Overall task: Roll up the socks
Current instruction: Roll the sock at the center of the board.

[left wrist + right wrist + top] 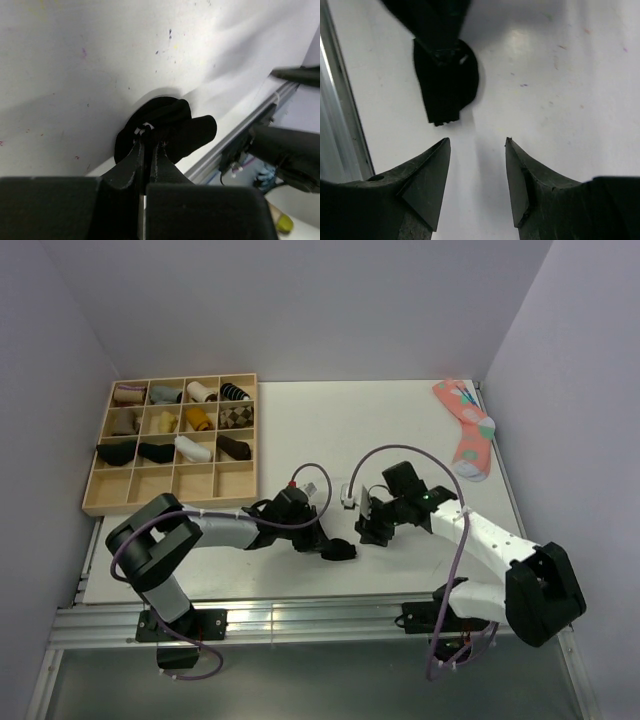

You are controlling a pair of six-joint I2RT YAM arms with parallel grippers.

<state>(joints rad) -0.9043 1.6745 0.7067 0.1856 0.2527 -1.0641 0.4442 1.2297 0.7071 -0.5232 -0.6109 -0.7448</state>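
We see left claw (148, 142) clenched on socks (167, 125), fingers pinching near edge of black bundle. Bundle rests on table (75, 60), directly ahead of fingertips. We see right claw (476, 145) released, jaws apart, nothing between them. Socks lie ahead of it, slightly left, not touching.

Plain pale lilac walls (300, 300) close in on three sides of a flat white table top (330, 420), which is faintly speckled with small marks. A silver aluminium rail (320, 622) runs along its near edge, beside a bright strip of glare. Below lies dull grey floor (320, 690).
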